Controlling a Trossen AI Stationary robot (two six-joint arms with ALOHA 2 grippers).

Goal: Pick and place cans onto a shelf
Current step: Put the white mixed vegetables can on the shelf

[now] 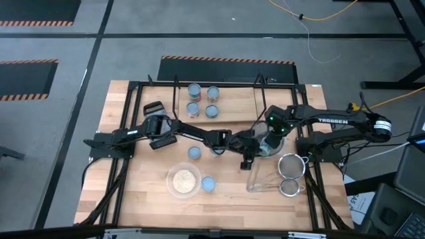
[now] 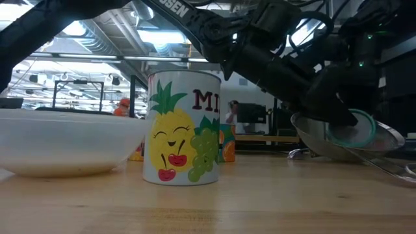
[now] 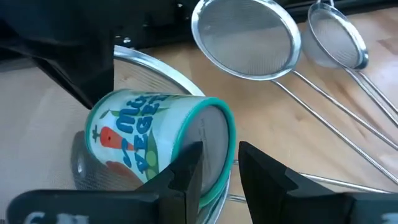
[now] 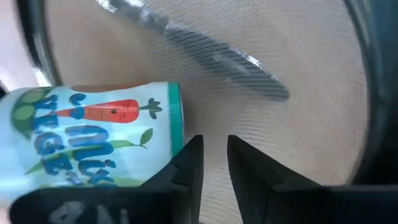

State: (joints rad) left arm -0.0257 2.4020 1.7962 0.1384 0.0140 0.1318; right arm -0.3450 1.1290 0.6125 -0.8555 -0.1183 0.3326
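Vegetable can (image 3: 155,140) on its side in a sieve (image 3: 146,65), both grippers crowding it.

My left gripper (image 3: 217,168) has its fingers parted around the can's end; my right gripper (image 4: 214,158) sits just beside it with a narrow gap, clasping nothing. Two smaller sieves (image 1: 291,166) lie near. Four cans (image 1: 202,101) stand on the shelf (image 1: 239,103); a bowl (image 1: 183,181) and fruit can (image 2: 184,127) sit well apart.

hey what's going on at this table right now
Both arms meet over a large strainer right of the table's centre, where a can with a vegetable label lies on its side. The left gripper and right gripper are partly open at its opposite teal-rimmed ends. Four cans already stand on the shelf.
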